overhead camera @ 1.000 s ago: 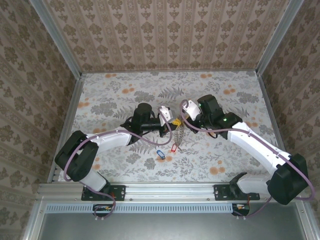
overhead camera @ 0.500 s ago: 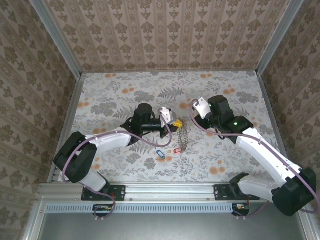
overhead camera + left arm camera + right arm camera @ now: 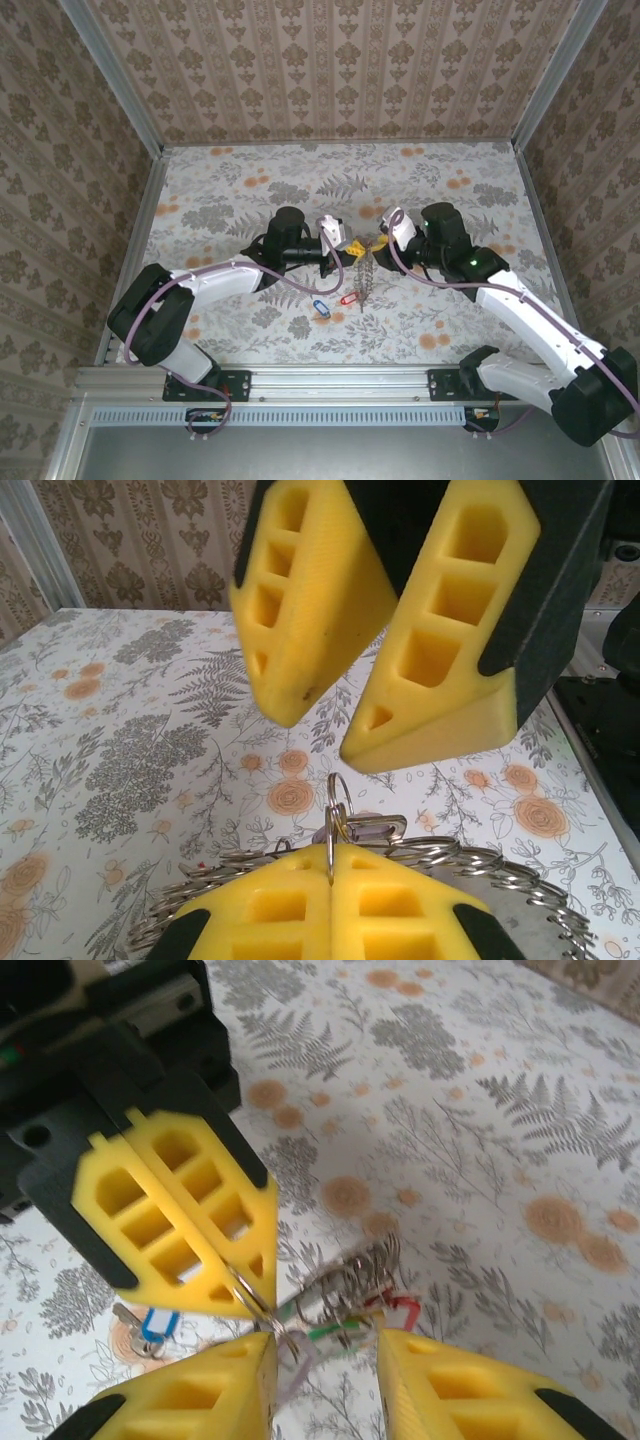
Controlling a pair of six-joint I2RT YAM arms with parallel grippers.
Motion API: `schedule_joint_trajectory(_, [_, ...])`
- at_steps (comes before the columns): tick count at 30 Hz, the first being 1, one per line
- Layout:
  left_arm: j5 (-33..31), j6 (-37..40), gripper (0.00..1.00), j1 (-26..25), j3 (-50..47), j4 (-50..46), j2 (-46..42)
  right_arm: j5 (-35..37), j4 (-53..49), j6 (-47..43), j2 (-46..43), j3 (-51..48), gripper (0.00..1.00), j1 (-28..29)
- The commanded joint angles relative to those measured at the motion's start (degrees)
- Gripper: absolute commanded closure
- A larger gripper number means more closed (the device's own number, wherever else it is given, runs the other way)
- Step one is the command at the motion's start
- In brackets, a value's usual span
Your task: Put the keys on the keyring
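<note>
Pinching with my left hand [image 3: 330,865]: fingers pressed together on a thin wire loop of the keyring [image 3: 367,272], its grey bunch trailing below over the floral worktop [image 3: 230,190]. My right hand [image 3: 325,1360] has its fingers apart, close beside the ring; whether they touch it I cannot tell. Both arms reach inward, hands tip to tip mid-worktop. Blue-tagged key [image 3: 320,307] lies loose on the worktop; red-tagged key [image 3: 349,298] hangs with the bunch.

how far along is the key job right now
Done: nothing I can confirm; whether any tagged key is already on the ring is unclear. In hand: the left gripper is shut on the keyring, the right gripper open beside it, holding nothing. Left: the blue key lies loose on the table, not yet threaded; the red key hangs with the bunch.
</note>
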Motion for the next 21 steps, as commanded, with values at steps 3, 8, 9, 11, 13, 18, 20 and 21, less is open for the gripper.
schedule_joint_trajectory(3, [3.05, 0.44, 1.0, -0.16, 2.66, 1.13, -1.48, -5.31, 3.12, -5.88, 1.94, 1.21, 0.67, -0.14])
schedule_joint_trajectory(8, [2.99, -0.07, 1.0, -0.07, 2.88, 1.53, -1.65, -6.6, 2.22, -9.89, 4.05, 1.65, 0.76, -0.14])
schedule_joint_trajectory(9, [3.07, -0.16, 1.0, -0.09, 2.9, 1.53, -1.7, -6.16, 2.28, -10.12, 4.41, 1.51, 0.77, -0.14])
schedule_joint_trajectory(11, [2.97, -0.25, 1.0, -0.06, 2.72, 1.85, -1.84, -4.82, 2.88, -9.72, 4.94, 0.8, 0.84, -0.14])
schedule_joint_trajectory(13, [3.02, -0.49, 1.0, -0.03, 2.52, 2.38, -1.94, -4.22, 2.82, -9.68, 5.31, 0.22, 0.86, -0.22])
schedule_joint_trajectory(18, [3.05, -0.95, 1.0, 0.19, 2.1, 2.93, -2.09, -4.26, 1.13, -10.29, 5.3, -1.17, 0.86, -0.31])
schedule_joint_trajectory(20, [2.75, -0.98, 1.0, 0.28, 1.94, 3.09, -2.27, -3.79, 0.86, -10.77, 4.64, -2.29, 0.86, -0.31])
schedule_joint_trajectory(21, [2.71, -1.06, 1.0, 0.28, 1.86, 3.24, -2.29, -3.36, 0.62, -11.2, 4.29, -2.75, 0.85, -0.31])
